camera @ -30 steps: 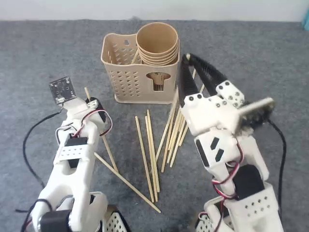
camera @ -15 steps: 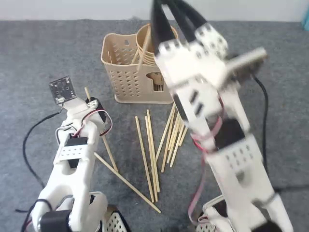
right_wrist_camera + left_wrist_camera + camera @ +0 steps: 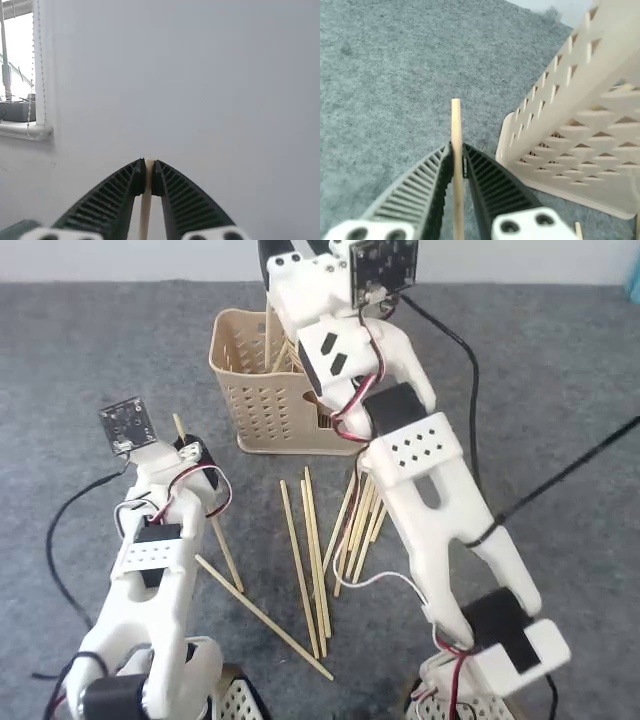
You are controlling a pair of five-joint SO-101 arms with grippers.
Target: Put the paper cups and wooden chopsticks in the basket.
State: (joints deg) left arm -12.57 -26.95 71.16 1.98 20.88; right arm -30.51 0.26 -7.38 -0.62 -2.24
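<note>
Where the grey felt-like tabletop (image 3: 90,350) carries a beige perforated plastic basket (image 3: 255,405), loose pale wooden chopsticks (image 3: 318,560) lie fanned just in front of it. Left hand (image 3: 456,146): pinching one wooden chopstick (image 3: 455,117), low beside the basket. Right hand (image 3: 148,162): pinching a second chopstick (image 3: 145,210), high over the basket, facing a white wall (image 3: 200,75).

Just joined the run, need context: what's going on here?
The left gripper is shut on a chopstick beside the basket. The right arm stretches over the basket, with the right gripper shut on a second chopstick. Several loose chopsticks lie on the grey mat in front of the basket.
</note>
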